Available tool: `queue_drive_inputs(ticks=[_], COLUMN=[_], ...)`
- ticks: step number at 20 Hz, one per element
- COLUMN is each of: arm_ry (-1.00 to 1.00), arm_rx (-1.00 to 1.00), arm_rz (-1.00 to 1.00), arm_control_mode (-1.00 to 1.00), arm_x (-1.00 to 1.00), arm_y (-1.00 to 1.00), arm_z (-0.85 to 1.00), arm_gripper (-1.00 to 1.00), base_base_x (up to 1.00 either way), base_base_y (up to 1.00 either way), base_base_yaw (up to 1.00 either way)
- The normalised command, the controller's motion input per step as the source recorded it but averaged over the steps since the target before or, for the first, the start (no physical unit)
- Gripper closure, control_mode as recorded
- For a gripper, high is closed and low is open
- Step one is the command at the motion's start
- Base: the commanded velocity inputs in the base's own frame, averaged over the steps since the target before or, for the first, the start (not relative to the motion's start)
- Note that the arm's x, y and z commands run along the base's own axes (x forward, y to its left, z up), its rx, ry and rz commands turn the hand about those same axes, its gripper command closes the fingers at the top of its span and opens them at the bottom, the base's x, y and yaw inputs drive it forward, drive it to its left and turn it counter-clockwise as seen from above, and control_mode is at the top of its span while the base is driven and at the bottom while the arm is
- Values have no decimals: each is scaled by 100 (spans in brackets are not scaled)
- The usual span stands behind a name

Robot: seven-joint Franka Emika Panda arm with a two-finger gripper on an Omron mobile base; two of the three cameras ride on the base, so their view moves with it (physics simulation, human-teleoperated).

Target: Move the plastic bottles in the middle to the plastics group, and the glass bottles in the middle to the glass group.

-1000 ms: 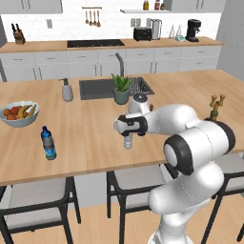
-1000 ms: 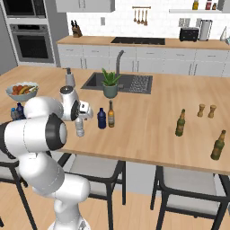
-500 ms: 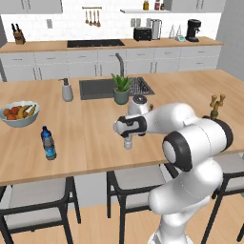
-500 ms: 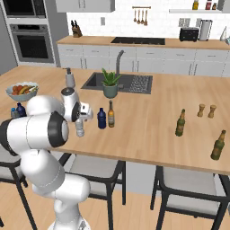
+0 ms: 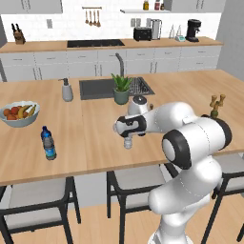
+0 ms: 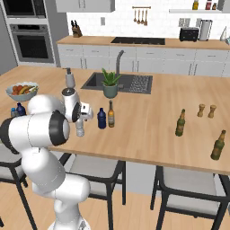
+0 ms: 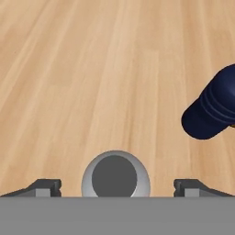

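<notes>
Gripper poised wide open over the clear greyish bottle, grasp not yet made

The wooden island counter (image 5: 90,138) is smooth, pale and broad; taking its sink (image 5: 102,88) as landmark, the white arm reaches to the counter's near side in front of the sink, where the gripper (image 7: 117,186) hangs directly above the clear greyish bottle (image 6: 80,130), fingertips (image 7: 43,187) spread well apart either side of its round cap. The squat navy bottle (image 6: 102,119) and the narrow-necked amber bottle (image 6: 111,115) stand just beside it, further from the arm. The blue-labelled water bottle (image 5: 47,143) stands well away from the sink toward the fruit bowl (image 5: 19,113). Recommended: descend straight, stay centred, close below the cap on the cylindrical, likely slippery body, avoiding the navy neighbour
</notes>
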Motion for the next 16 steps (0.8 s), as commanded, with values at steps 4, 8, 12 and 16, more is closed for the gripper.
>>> queue_drive_inputs(ticks=[4,8,12,16], arm_ry=[0,0,-8,-3], arm_rx=[0,0,1,1], arm_rz=[0,0,7,20], arm_control_mode=[-100,-100,-100,-100], arm_x=[0,-1,-4,0], arm_y=[0,5,37,73], arm_z=[0,1,38,47], arm_gripper=[100,100,100,100], base_base_x=[0,0,0,0], base_base_y=[0,0,0,0], base_base_yaw=[0,0,0,0])
